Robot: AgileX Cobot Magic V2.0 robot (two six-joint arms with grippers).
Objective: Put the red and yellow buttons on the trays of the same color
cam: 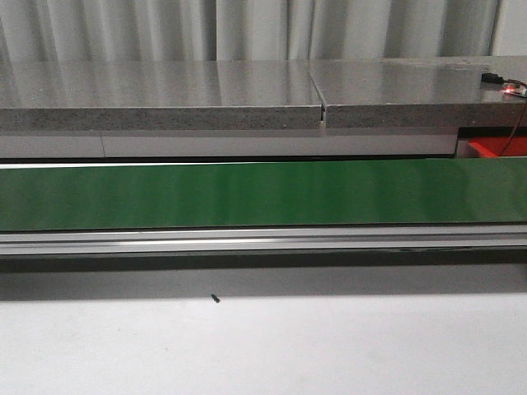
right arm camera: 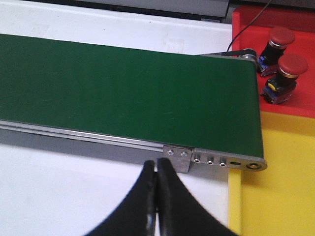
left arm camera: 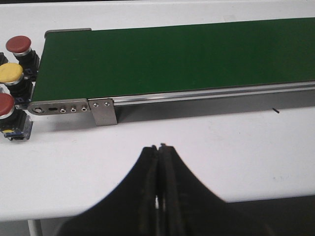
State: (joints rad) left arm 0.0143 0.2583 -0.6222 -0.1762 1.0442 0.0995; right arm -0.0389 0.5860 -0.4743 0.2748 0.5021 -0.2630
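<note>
Two red buttons (right arm camera: 281,35) (right arm camera: 292,64) sit in red tray (right arm camera: 246,19), yellow tray (right arm camera: 280,187) adjoining. Two red (left arm camera: 18,44) (left arm camera: 5,103) and one yellow button (left arm camera: 11,72) queue at the belt's (left arm camera: 172,59) other end. Left tool (left arm camera: 160,147) and right tool (right arm camera: 157,162) both closed, empty, over white surface (left arm camera: 197,142).

black left gripper (left arm camera: 158,147), black right gripper (right arm camera: 156,162), curved fingers

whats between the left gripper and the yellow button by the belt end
In the left wrist view, bare white table lies between the shut left gripper and the yellow button; the conveyor's metal end bracket sits on that line.
</note>
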